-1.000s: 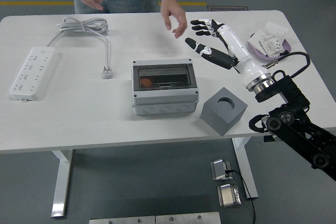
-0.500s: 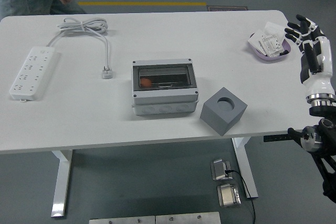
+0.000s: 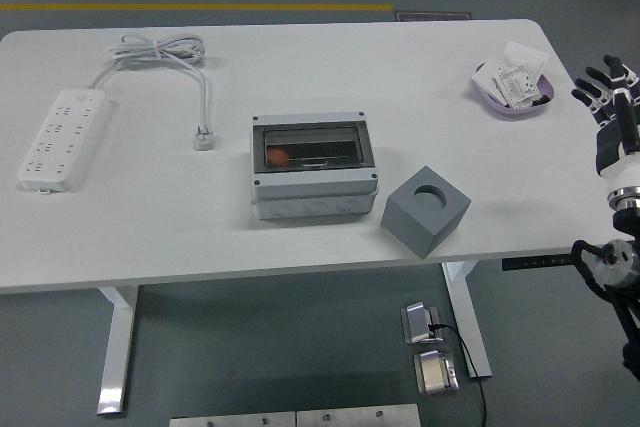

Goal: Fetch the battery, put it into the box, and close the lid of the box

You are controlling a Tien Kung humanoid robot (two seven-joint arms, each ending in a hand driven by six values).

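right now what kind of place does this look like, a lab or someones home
Most likely a robotics lab or workshop: a white table on a grey floor with a yellow line, set with a power strip, a grey junction box and a robot hand.

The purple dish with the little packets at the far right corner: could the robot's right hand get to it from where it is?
Probably yes. The right hand hangs just off the table's right edge, fingers spread and empty, with nothing between it and the purple dish.

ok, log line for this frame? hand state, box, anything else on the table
right hand: open, off table's right edge | box: lid shut, orange item inside | grey cube: right of box | power strip: left
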